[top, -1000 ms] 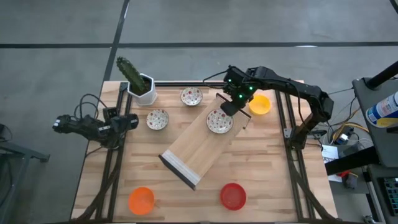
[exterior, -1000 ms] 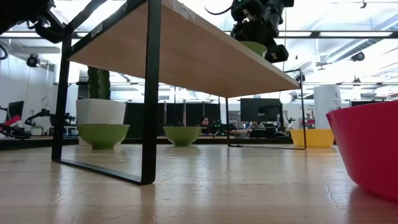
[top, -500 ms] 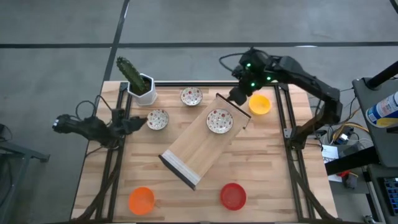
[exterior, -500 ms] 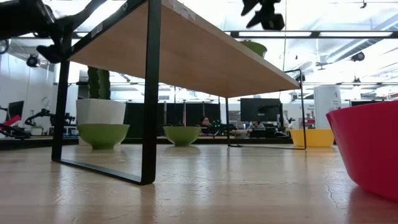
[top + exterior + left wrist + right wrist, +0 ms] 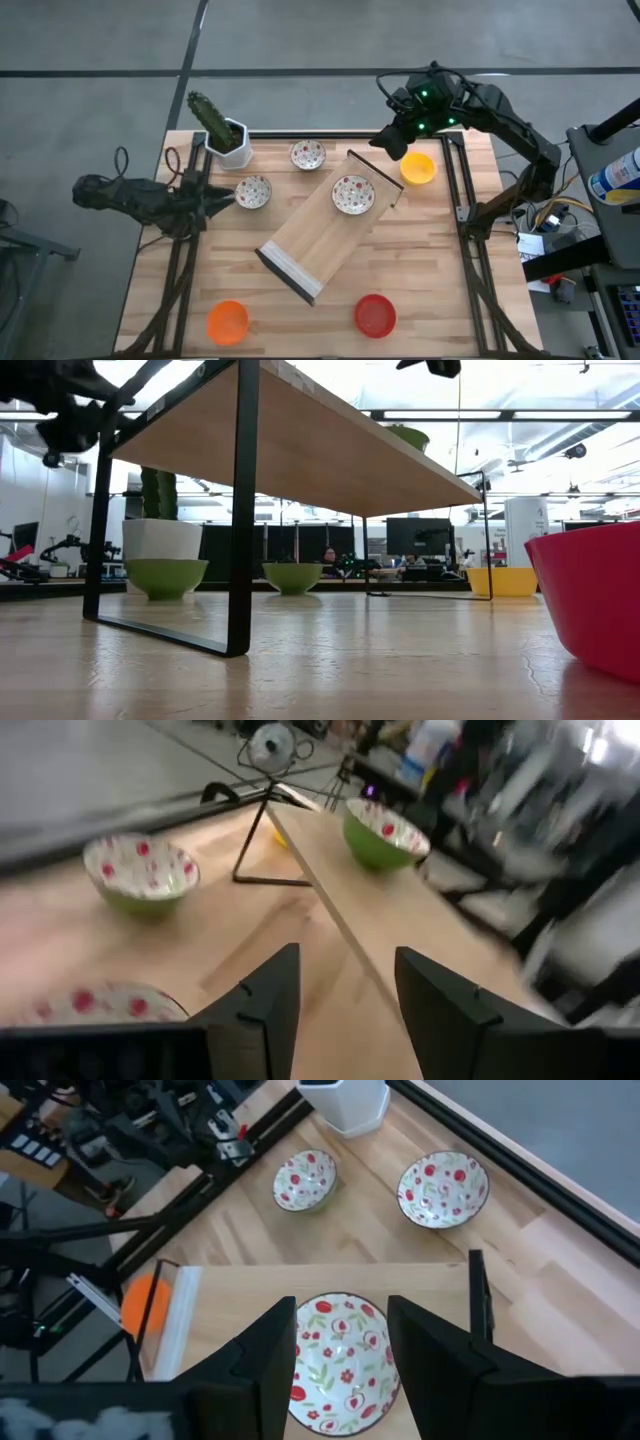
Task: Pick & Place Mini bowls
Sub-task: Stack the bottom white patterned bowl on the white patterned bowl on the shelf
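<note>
One white red-speckled mini bowl (image 5: pixel 352 194) sits on a raised wooden shelf (image 5: pixel 310 245). Two more speckled bowls (image 5: pixel 253 190) (image 5: pixel 307 154) stand on the table at the far left. The yellow bowl (image 5: pixel 417 167) is far right, the orange bowl (image 5: pixel 227 321) near left and the red bowl (image 5: pixel 375 314) near the front edge. My right gripper (image 5: pixel 340 1345) hangs open high above the shelf's far end, over the shelf bowl (image 5: pixel 340 1365). My left gripper (image 5: pixel 345 990) is open at the table's left edge, pointing at the nearest speckled bowl (image 5: pixel 95 1003) without touching it.
A white pot with a green cactus (image 5: pixel 228 135) stands at the far left corner. The shelf lies slantwise across the table's middle on black wire legs (image 5: pixel 240 510). Black frame rails (image 5: pixel 180 260) run along the table's left and right sides.
My right gripper has risen and drawn back toward the far right, away from the speckled bowl, which stays on the shelf. My left gripper has turned at the wrist and opened, staying near the left edge beside the speckled bowl.
</note>
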`<state>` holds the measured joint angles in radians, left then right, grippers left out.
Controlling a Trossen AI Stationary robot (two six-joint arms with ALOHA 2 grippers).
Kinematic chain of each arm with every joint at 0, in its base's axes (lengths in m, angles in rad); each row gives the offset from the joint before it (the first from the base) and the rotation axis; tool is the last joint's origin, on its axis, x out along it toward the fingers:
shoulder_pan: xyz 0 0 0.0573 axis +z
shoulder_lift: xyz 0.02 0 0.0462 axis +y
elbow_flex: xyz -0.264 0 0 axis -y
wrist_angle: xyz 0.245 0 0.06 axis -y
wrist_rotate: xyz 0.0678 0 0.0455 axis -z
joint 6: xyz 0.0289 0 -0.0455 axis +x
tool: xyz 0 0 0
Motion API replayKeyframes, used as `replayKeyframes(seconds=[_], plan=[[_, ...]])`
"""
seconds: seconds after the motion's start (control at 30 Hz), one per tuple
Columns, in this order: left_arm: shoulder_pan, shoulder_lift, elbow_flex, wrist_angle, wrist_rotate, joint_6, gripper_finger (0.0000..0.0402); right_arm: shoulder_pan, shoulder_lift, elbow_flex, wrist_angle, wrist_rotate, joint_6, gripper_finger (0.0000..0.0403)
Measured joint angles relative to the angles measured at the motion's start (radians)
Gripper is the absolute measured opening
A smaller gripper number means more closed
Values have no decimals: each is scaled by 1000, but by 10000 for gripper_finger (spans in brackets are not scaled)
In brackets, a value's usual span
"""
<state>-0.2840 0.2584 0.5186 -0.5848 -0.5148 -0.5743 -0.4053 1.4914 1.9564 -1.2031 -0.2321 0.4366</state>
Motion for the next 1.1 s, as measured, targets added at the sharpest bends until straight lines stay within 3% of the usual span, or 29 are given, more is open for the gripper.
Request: replayKeyframes(seconds=[0.23,0.4,0.87,1.1], plan=[[0,219,66,-43,50,179,156,7,0,-19,13,0,-1,148],[1,353,68,-115,15,178,156,25,0,-39,14,-1,2,146],[77,621,49,-113,-54,185,156,62,0,-48,66,-2,16,141],[142,704,49,-103,-9,208,156,76,0,-48,70,-3,28,137]])
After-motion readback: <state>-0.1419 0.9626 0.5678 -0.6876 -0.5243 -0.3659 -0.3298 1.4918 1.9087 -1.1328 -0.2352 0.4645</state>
